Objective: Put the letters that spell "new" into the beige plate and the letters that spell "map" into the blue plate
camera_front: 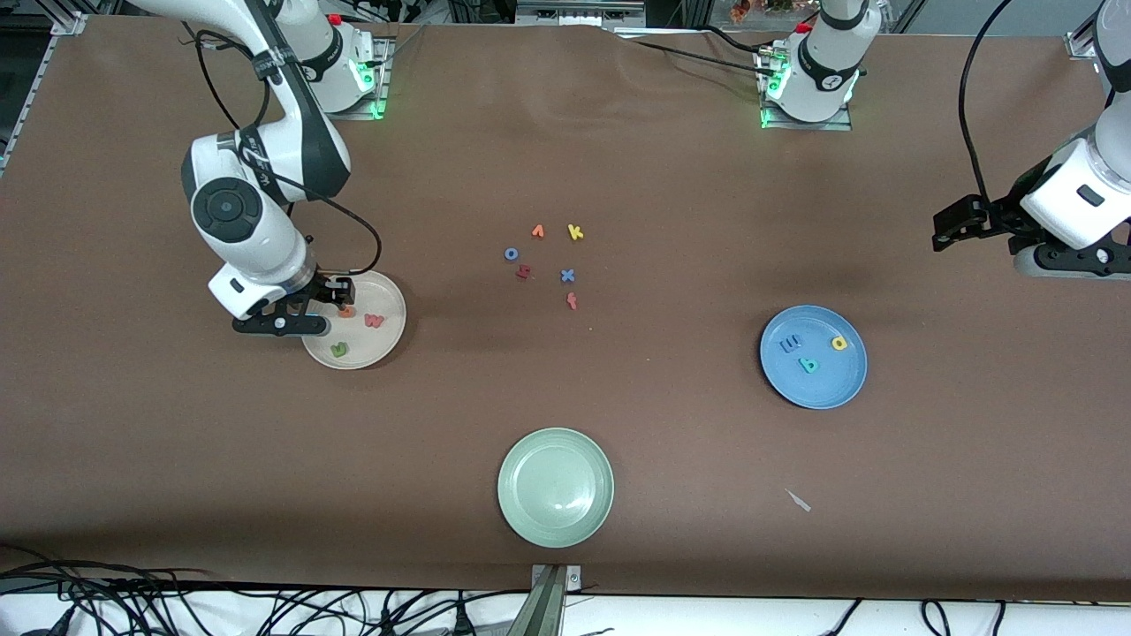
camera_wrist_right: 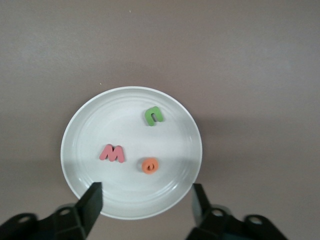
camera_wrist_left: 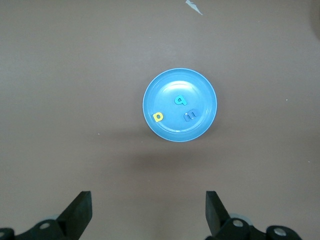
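The beige plate lies toward the right arm's end of the table. In it lie the orange "e", the red "w" and the green "n". My right gripper hovers open over that plate's rim, nothing between its fingers; the right wrist view shows the "e" lying free just past its tips. The blue plate holds the blue "m", yellow "p" and teal "a". My left gripper waits open, high over the table's left-arm end.
A pale green plate sits near the front edge. Mid-table lie loose letters: orange "v", yellow "k", blue "o", blue "x", red "f" and another red one. A small pale scrap lies nearer the front camera than the blue plate.
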